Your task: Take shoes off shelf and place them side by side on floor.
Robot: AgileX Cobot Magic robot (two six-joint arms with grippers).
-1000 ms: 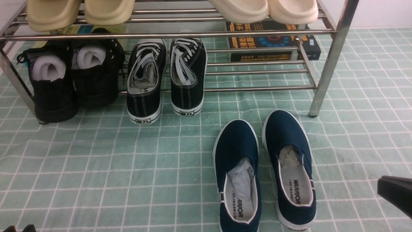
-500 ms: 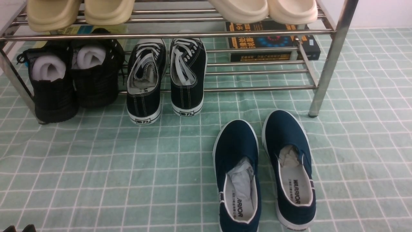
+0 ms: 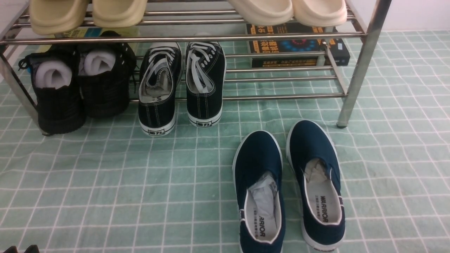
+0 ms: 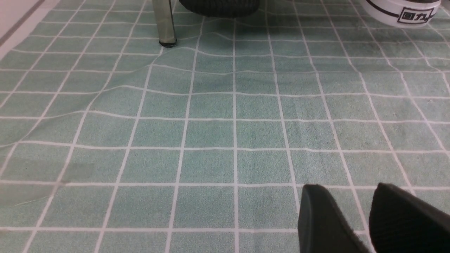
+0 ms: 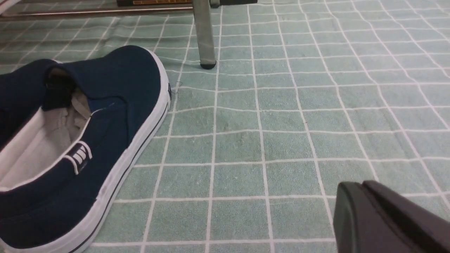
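Observation:
Both navy shoes lie side by side on the pale green floor (image 3: 140,193), toes toward the shelf (image 3: 365,52): the left shoe (image 3: 260,189) and the right shoe (image 3: 316,182). The right shoe (image 5: 105,105) also fills the left side of the right wrist view. My right gripper (image 5: 358,186) hovers low over bare floor beside it, fingers pressed together, holding nothing; the front view does not show it. My left gripper (image 4: 348,191) is open over bare floor, with nothing between its fingers. Only its tips (image 3: 21,248) peek in at the front view's bottom left corner.
On the lower tier of the chrome shelf stand black lace-up sneakers (image 3: 182,80) and black mesh shoes (image 3: 77,84). Cream slippers (image 3: 288,10) and beige slippers (image 3: 88,12) sit on the top tier. A dark box (image 3: 295,45) lies behind. A shelf leg (image 5: 204,35) stands near the right shoe's toe.
My right gripper, a second ago at the front view's lower right edge, has drawn back out of that view. The shoes have not moved.

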